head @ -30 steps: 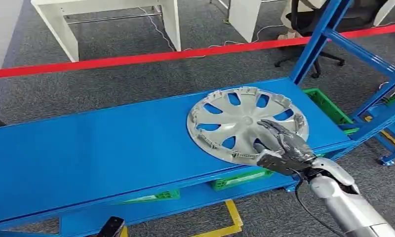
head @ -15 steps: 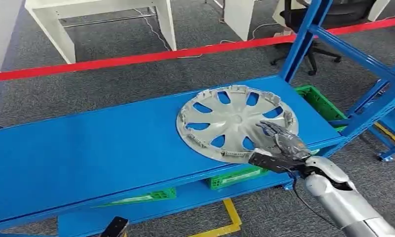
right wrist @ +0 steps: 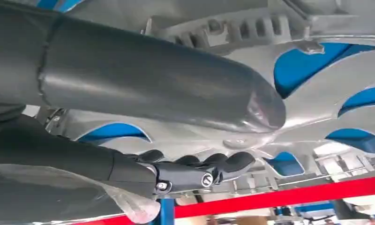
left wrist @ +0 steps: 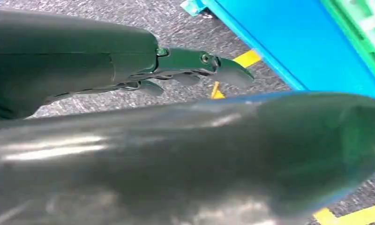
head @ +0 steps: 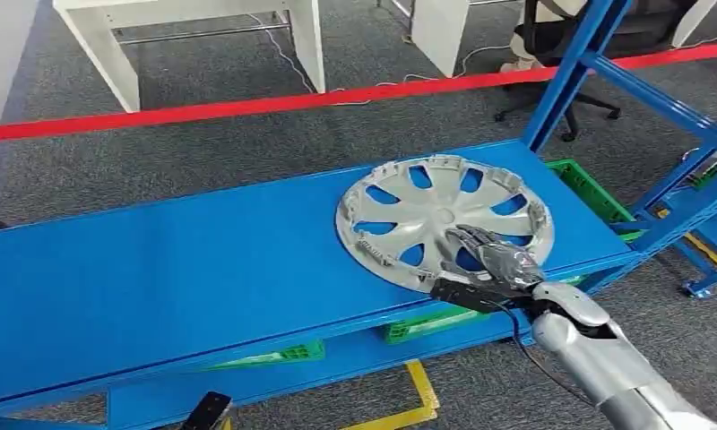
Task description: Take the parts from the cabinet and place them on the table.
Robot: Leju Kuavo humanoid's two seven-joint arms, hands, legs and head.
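A silver hubcap (head: 431, 215) lies with its ribbed inner face up on the blue cabinet shelf (head: 176, 269), towards its right end. My right hand (head: 485, 264) rests on the hubcap's near rim, with the fingers (right wrist: 199, 168) nearly straight above the spokes (right wrist: 317, 108) and the thumb (right wrist: 176, 89) stretched out apart from them. Nothing sits between thumb and fingers. The hubcap is flat on the shelf. My left hand (left wrist: 190, 70) hangs low beside the shelf's front edge over the carpet, fingers loosely bent and holding nothing.
Blue rack uprights (head: 570, 72) rise at the shelf's right end. Green crates (head: 597, 193) sit on a lower level. Red tape (head: 247, 106) crosses the carpet behind, with white desks (head: 203, 27) and an office chair (head: 570, 54) beyond. Yellow floor marking (head: 422, 394) runs below the shelf.
My right hand has slid left and lower onto the hubcap's near rim. The hubcap stays on the shelf. The camera swayed slightly.
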